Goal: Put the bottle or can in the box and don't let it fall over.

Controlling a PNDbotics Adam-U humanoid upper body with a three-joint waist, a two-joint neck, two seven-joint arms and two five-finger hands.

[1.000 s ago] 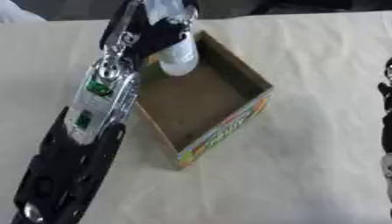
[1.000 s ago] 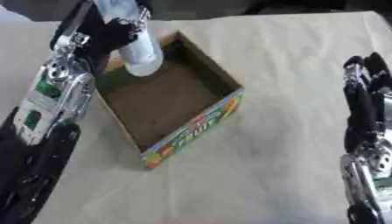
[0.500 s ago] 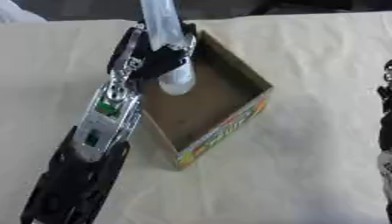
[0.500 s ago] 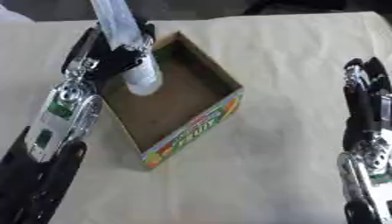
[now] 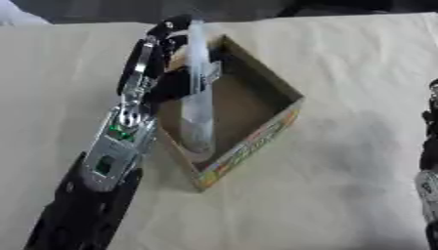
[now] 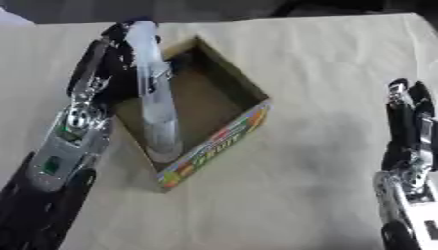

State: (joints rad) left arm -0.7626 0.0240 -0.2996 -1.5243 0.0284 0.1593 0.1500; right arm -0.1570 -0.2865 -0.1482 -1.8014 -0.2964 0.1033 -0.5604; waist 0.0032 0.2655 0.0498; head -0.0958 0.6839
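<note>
A robot's two arms reach over a table covered in pale cream cloth, seen from above. Near the middle sits an open cardboard box, turned like a diamond, with brown inner walls and a bright printed outer side in yellow, red and green facing the near right.

The left hand comes in from the lower left on a long black and silver arm with a small green light on the forearm. Its dark fingers are curled round the upper part of a tall, clear plastic bottle, pinching it near the top. The bottle stands upright inside the box, close to the left wall, its base down at the near left corner of the box floor. It looks pale and see-through, and its cap end rises well above the box rim, level with the fingertips.

The right hand shows at the right edge, well apart from the box. It holds nothing, with its black fingers straight and pointing up toward the far side of the table
</note>
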